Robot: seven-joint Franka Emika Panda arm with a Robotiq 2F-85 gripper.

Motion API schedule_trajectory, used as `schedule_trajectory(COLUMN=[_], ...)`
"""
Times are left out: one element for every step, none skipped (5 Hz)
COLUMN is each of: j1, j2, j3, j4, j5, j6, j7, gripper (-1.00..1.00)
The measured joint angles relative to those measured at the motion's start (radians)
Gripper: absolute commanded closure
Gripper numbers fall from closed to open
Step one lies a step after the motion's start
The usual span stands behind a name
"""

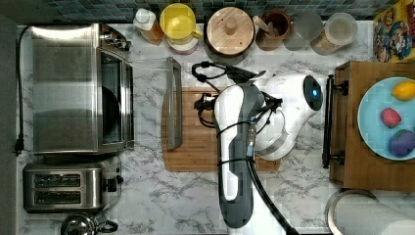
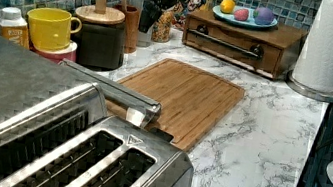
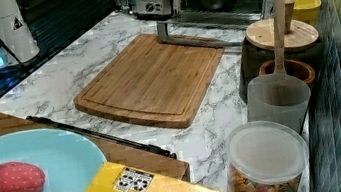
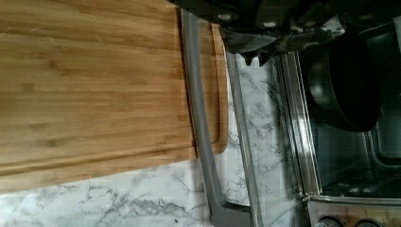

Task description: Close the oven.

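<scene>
Spotted the gripper [image 4: 257, 35] as dark hardware hanging over the cutting board, just past the oven's lowered door [image 4: 265, 142]. Could not tell how far open it was, but found it clear of the door. Saw nothing held in it.

Found the oven [image 1: 73, 88] at the top view's left, on the marble counter [image 1: 161, 200], with its glass door dropped flat towards the cutting board [image 1: 195, 142]. Noted the door's steel bar handle [image 1: 172, 103] lying across the cutting board's edge nearest the oven. Made out one dark pan [image 4: 345, 85] inside the oven, and two knobs [image 4: 331, 222] on its front panel.

Counted one oven, one cutting board and one toaster [image 1: 68, 188] with two slots, just beside the oven. Counted one yellow mug [image 1: 178, 22], one dark jar with a wooden lid [image 1: 230, 30] and one paper towel roll [image 2: 332, 44]. Counted one blue plate [image 1: 374, 98] on a wooden drawer box [image 1: 352, 171] at the top view's right. Counted three pieces of toy fruit on the plate: one yellow [image 1: 403, 90], one red [image 1: 390, 117], one purple [image 1: 402, 143].
</scene>
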Motion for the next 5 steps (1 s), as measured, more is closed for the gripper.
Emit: schedule_trajectory(j1=[-0.007,-0.015,-0.029,-0.047,-0.046], j2=[0.06,0.143,0.227,0.289,0.308], j3=[-0.001,-0.002,0.011,0.037,0.052], j4=[0.002,0.02,0.031,0.031,0.031], j5=[0.063,0.077,0.138,0.25,0.252], j6=[0.008,0.009,0.006,0.006,0.013], j7=[-0.062,-0.161,-0.255,-0.336,-0.367], gripper=[1.0,1.0,1.0,1.0,1.0])
